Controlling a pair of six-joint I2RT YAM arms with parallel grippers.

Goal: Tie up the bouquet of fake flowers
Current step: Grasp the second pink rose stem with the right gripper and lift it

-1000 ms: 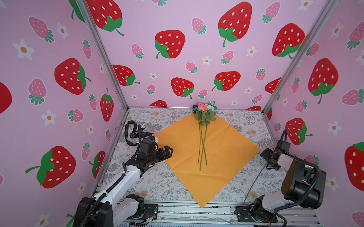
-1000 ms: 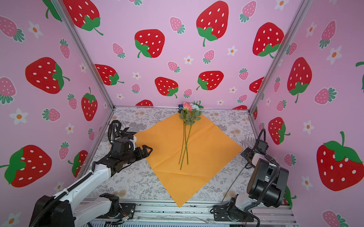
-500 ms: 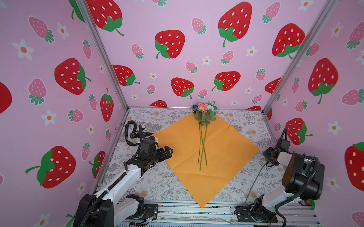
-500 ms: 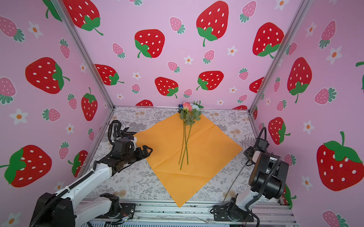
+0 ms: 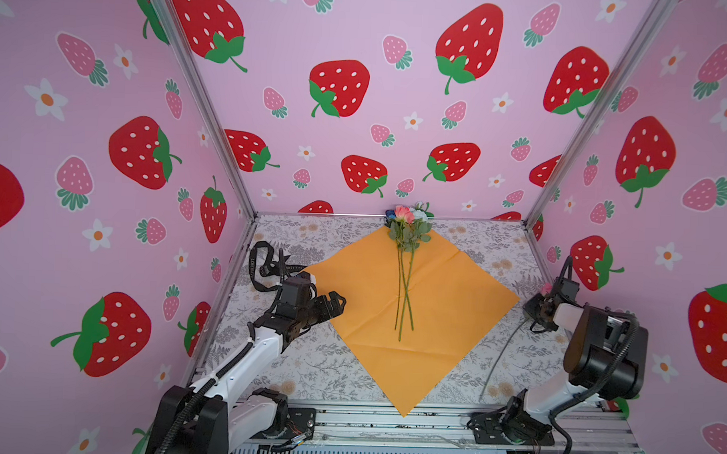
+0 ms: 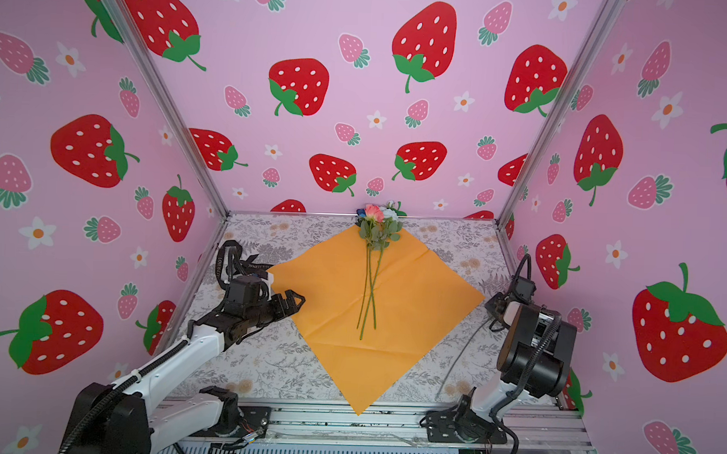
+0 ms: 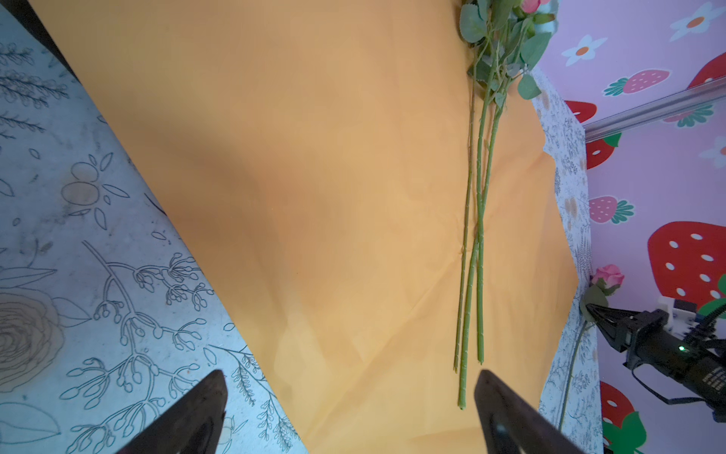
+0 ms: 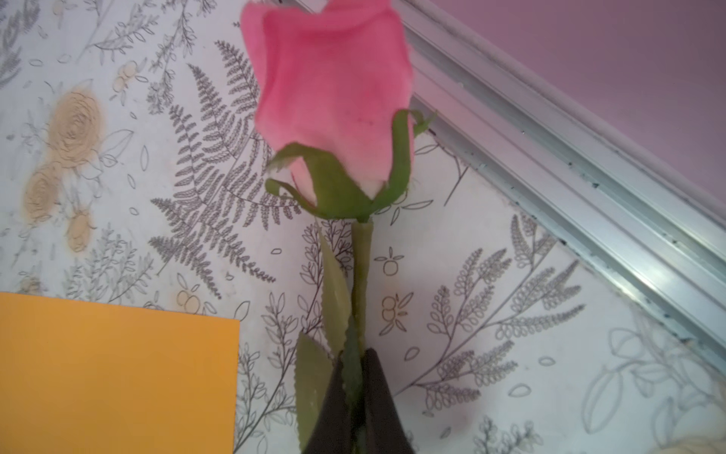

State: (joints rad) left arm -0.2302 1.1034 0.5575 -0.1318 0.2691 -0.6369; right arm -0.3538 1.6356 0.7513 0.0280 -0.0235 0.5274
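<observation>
Ribbon (image 6: pixel 252 266) lettering apparently pale, unreadable; left hand (image 7: pixel 349 379) wide; right hand (image 8: pixel 359 355) pinching pink rose (image 8: pixel 334 86) stem.

- Tabletop (image 5: pixel 307 359): pale, with a floral print.
- Orange paper (image 5: pixel 454 306): flat in the middle, set as a diamond, one corner at the near edge.
- Black ribbon (image 5: pixel 252 268): looped, far left, by the paper's left corner.
- Bouquet of fake flowers (image 5: pixel 407 233): blooms past the paper's far corner.

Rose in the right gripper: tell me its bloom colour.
The rose is pink, clearest in the right wrist view.
</observation>
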